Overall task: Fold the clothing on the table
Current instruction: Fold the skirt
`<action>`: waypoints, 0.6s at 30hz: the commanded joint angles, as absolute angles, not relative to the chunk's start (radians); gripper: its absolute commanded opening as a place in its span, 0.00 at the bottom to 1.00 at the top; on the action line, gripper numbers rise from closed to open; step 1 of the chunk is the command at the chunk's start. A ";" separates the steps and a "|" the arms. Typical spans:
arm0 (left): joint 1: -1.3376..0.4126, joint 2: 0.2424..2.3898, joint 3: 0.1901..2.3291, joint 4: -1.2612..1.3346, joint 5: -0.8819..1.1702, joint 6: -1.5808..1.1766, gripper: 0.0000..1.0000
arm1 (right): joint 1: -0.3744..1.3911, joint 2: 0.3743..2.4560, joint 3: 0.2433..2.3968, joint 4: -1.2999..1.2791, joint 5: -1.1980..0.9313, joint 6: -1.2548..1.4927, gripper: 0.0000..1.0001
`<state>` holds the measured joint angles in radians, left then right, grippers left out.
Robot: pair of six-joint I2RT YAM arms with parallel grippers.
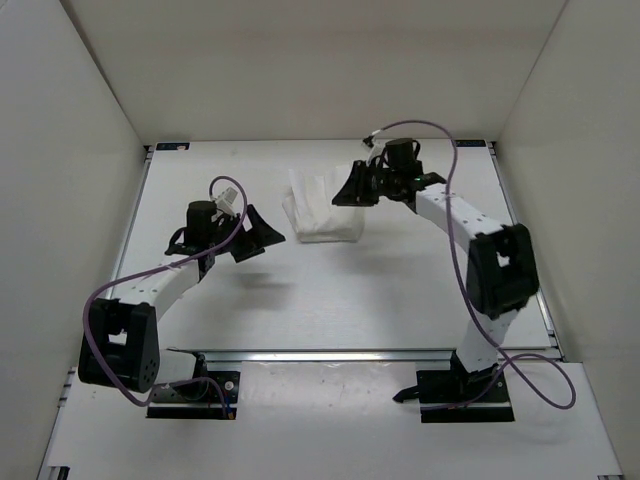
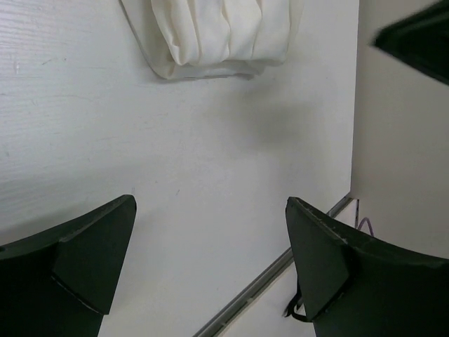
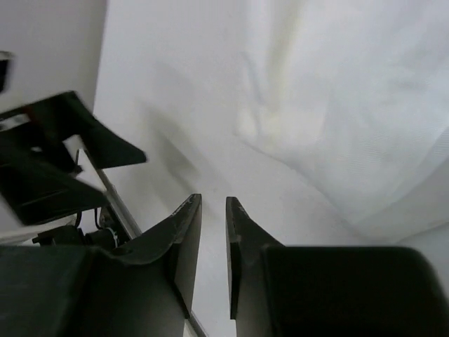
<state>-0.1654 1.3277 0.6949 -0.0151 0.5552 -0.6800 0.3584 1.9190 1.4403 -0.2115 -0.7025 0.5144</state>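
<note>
one piece of clothing (image 1: 322,208) on one table (image 1: 400,290); left hand (image 1: 262,239) wide, right hand (image 1: 345,192) barely parted, empty.

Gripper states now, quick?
Left gripper: open wide, empty.
Right gripper: jaws a narrow slit apart, nothing seen between them.

No readable text (labels, numbers, signs) anywhere.

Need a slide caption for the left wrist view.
Open left gripper hovers over matte white tabletop, apart from the bundled thin white fabric garment ahead.
</note>
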 commanded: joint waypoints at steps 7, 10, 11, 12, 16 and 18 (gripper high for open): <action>-0.222 1.324 0.811 -0.236 0.528 -0.459 0.99 | 0.319 1.461 1.169 -0.198 -0.356 0.299 0.36; -0.229 1.293 0.790 -0.235 0.482 -0.455 0.99 | 0.327 1.405 1.122 -0.175 -0.304 0.242 0.42; -0.219 1.287 0.773 -0.200 0.497 -0.460 0.99 | 0.328 1.382 1.103 -0.163 -0.284 0.223 0.47; -0.215 1.270 0.761 -0.183 0.508 -0.471 0.98 | 0.331 1.365 1.092 -0.144 -0.285 0.210 0.50; -0.199 1.224 0.753 -0.185 0.480 -0.450 0.98 | 0.324 1.327 1.017 -0.066 -0.324 0.186 0.39; -0.206 1.213 0.761 -0.213 0.457 -0.437 0.99 | 0.330 1.315 0.996 -0.042 -0.330 0.172 0.24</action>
<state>-0.2047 1.2663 0.7525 -0.1902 0.4953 -0.4782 0.3260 1.3754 1.0061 -0.1585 -0.3454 0.2222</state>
